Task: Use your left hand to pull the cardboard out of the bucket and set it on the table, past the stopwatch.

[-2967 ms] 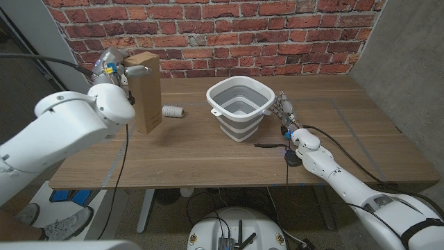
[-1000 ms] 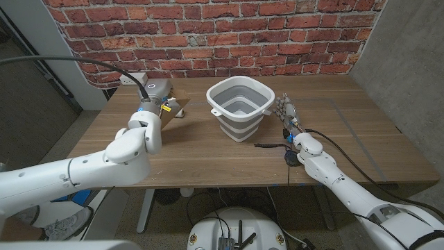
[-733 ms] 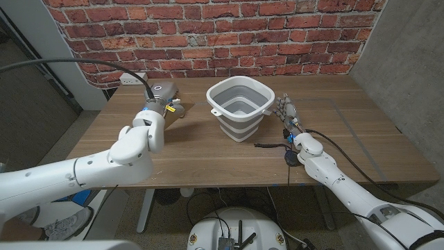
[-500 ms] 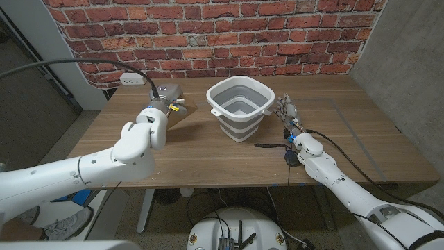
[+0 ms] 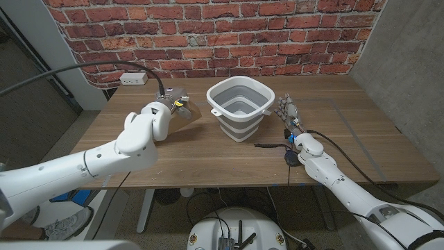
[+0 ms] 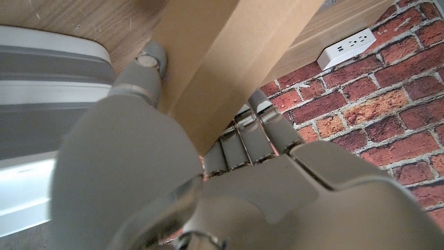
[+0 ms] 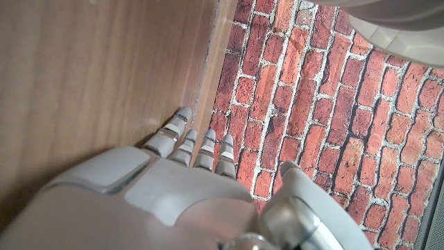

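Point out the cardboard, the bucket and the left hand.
cardboard (image 6: 229, 62): left wrist view, on its broad tan face.
bucket (image 5: 239, 89): head view, on the far rim.
left hand (image 6: 132, 160): left wrist view, on the back of the hand, which grips the cardboard.

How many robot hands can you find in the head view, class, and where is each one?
2. The left hand is left of the grey bucket, holding the cardboard. The right hand stands just right of the bucket, holding nothing.

There are no words, numbers or signs that can be read on any thing in these pictures.
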Tool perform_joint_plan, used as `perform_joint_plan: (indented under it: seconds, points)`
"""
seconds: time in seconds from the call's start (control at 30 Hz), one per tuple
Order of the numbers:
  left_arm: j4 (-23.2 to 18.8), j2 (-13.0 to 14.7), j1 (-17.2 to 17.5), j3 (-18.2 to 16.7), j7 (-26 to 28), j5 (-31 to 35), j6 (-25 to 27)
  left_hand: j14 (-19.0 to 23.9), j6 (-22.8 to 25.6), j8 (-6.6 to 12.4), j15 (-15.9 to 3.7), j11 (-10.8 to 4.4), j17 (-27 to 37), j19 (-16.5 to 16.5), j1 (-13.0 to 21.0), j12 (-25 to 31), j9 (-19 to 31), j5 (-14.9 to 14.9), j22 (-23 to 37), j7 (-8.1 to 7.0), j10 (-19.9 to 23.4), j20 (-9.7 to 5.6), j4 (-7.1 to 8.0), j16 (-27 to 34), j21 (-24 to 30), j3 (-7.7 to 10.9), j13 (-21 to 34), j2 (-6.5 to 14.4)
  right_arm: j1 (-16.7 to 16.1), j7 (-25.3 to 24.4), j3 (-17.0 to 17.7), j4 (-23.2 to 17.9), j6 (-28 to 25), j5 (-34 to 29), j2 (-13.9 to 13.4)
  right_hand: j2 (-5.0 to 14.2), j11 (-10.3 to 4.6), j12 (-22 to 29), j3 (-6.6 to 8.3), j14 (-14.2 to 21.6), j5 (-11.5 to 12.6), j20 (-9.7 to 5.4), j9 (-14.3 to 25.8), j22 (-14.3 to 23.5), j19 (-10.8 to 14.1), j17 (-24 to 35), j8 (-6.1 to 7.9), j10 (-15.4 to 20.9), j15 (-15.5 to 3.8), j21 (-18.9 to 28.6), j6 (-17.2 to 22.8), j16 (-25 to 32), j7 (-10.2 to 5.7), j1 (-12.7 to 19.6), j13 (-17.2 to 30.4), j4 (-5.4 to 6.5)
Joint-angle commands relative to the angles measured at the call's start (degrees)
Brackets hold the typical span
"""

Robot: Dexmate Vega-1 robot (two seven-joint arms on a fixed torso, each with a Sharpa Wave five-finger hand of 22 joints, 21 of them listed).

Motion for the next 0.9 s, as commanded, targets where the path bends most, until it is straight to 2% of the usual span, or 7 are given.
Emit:
perform_joint_plan:
  seconds: [0.03,0.47,0.6,0.73,0.9]
  points:
    - [3.03,-2.81,0.41,-3.60,-9.44,0.76,-5.02,1.18,1.38,0.13,-6.45,-3.00,0.12,-0.38,1.26,0.20,1.94,-0.22,0.19,-1.69,2.51,-8.06,0.75,0.22,0.06,0.47,0.07,6.88,0.25,-0.02,0.07,1.12,-0.05,0.31,0.28,2.67,0.35,0.39,-0.14,-0.17,0.34,0.38,0.13,0.20,0.08,0.14,0.06,0.29,-0.14,0.24,0.32,0.22,0.05,0.06,0.03,0.11]
    - [6.78,-4.84,-1.65,-3.69,-16.50,0.27,-7.16,-0.33,-0.39,-0.95,-6.35,-2.83,0.08,-1.61,0.29,-0.20,1.62,-0.42,0.11,-1.55,0.21,-8.06,0.95,0.06,-0.23,0.45,0.10,6.90,0.40,0.20,0.09,1.66,-0.02,0.45,0.40,2.69,0.37,0.40,-0.13,-0.16,0.31,0.35,0.13,0.19,0.09,0.12,0.04,0.32,-0.13,0.23,0.35,0.24,-0.02,0.08,0.03,0.10]
    - [7.31,-5.43,-1.53,-3.99,-16.72,0.22,-7.15,-1.60,-1.08,-1.51,-6.22,-2.46,0.00,-2.11,-0.45,-0.34,1.40,-0.54,0.08,-1.95,-1.09,-8.04,1.02,-0.13,-0.27,0.35,0.09,6.61,0.24,0.12,0.13,1.41,-0.13,0.49,0.29,2.69,0.28,0.35,-0.14,-0.16,0.31,0.41,0.13,0.20,0.12,0.12,0.04,0.20,-0.13,0.24,0.37,0.24,0.03,0.08,0.03,0.09]
    - [8.52,-6.11,-2.62,-3.18,-19.09,0.32,-6.68,-2.58,-1.96,-2.05,-6.12,-3.26,-0.02,-2.57,-1.09,-0.32,1.28,-0.61,0.05,-2.50,-1.84,-8.04,1.17,-0.21,-0.34,0.33,0.11,6.58,-0.24,-0.08,0.27,0.78,-0.19,0.63,0.10,2.74,0.46,0.42,-0.11,-0.10,0.31,0.36,0.14,0.19,0.14,0.10,0.08,0.38,-0.05,0.24,0.50,0.26,0.03,0.11,0.03,0.08]
    - [9.40,-6.44,-3.13,-2.46,-20.11,0.76,-7.11,-3.87,-2.86,-2.63,-5.98,-3.50,-0.02,-3.28,-2.32,-0.25,1.14,-0.79,0.00,-2.95,-2.78,-7.99,1.47,-0.22,-0.44,0.18,0.15,6.41,-0.78,-0.33,0.39,0.04,-0.23,0.68,-0.16,2.74,0.40,0.43,-0.12,-0.08,0.29,0.34,0.14,0.20,0.17,0.12,0.13,0.43,-0.03,0.25,0.68,0.29,0.20,0.10,0.03,0.09]
